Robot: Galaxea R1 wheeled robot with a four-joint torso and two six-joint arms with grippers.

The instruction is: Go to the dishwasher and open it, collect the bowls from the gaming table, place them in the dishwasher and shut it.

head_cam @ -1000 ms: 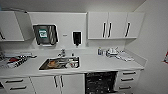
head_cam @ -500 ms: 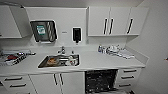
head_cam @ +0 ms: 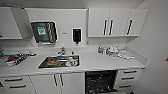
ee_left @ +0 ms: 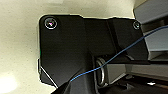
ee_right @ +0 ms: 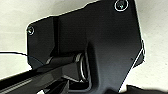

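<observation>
The dishwasher [head_cam: 100,81] sits under the counter [head_cam: 100,62], right of the sink [head_cam: 60,61], and its cavity shows dark and cluttered with racks, so the door seems to be down, though the blurred bottom edge of the head view makes that hard to confirm. The counter is a smooth white slab with a rounded front edge; the sink set into it is a shiny steel rectangle holding some dishes. Right of the dishwasher stand white drawers [head_cam: 128,78] with dark bar handles, and left of it white doors [head_cam: 58,82] with vertical handles. Above the counter, flat white wall cupboards [head_cam: 112,22] hang right of the sink, with a dark soap dispenser [head_cam: 76,35] and a towel dispenser [head_cam: 44,32] on the wall panel behind the sink. A heap of pale crockery [head_cam: 113,50] rests on the counter above the dishwasher, and a drying rack [head_cam: 15,59] lies well left of the sink. A plain wall closes the counter's right end. Whether either gripper is released or clenched, I cannot tell from the wrist views.
</observation>
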